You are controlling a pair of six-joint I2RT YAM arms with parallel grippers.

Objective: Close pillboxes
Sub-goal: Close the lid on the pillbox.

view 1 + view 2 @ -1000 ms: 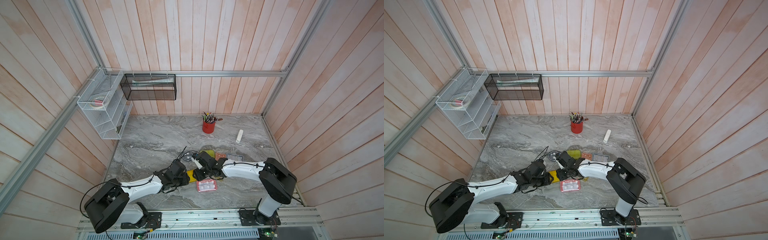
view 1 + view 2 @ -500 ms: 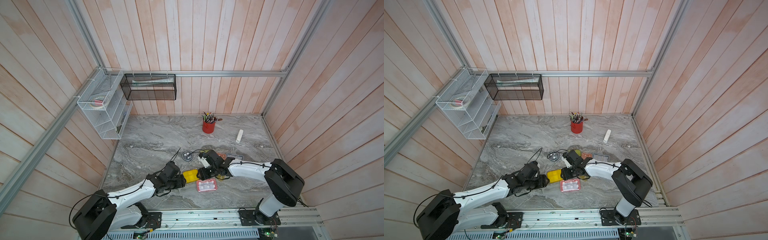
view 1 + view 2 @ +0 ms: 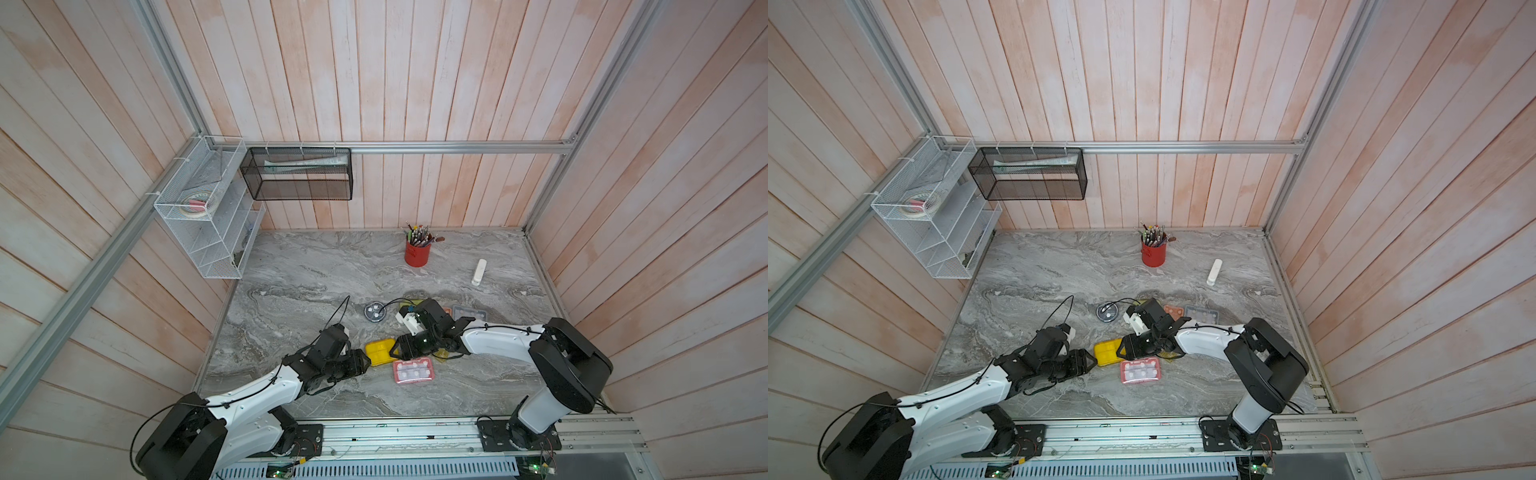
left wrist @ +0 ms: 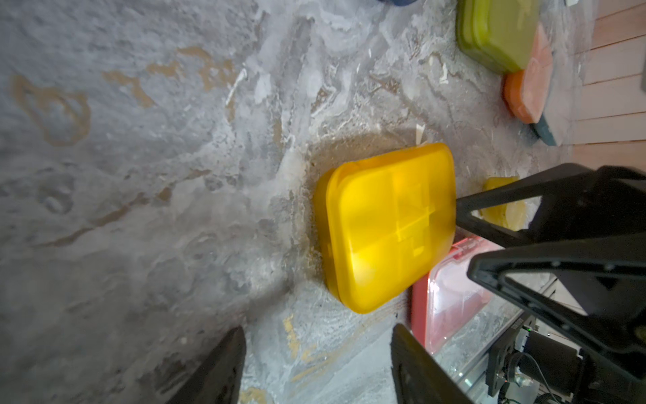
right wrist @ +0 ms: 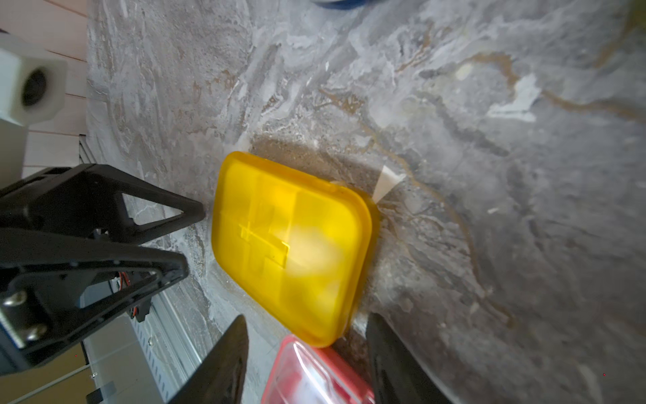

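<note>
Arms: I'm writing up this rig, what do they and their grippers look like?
Both the left arm and right arm have white shells, bulky black joints and thin black cables tied alongside. Their fingers are black, pointed, with triangular cut-outs.

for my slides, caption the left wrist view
Yellow pillbox, lid down, on the marble table between both arms' open jaws

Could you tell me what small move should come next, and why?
Probably close the right gripper on the box: the yellow pillbox seems to lie with its lid down on its base, and the left gripper and right gripper flank it, jaws open, holding nothing.
</note>
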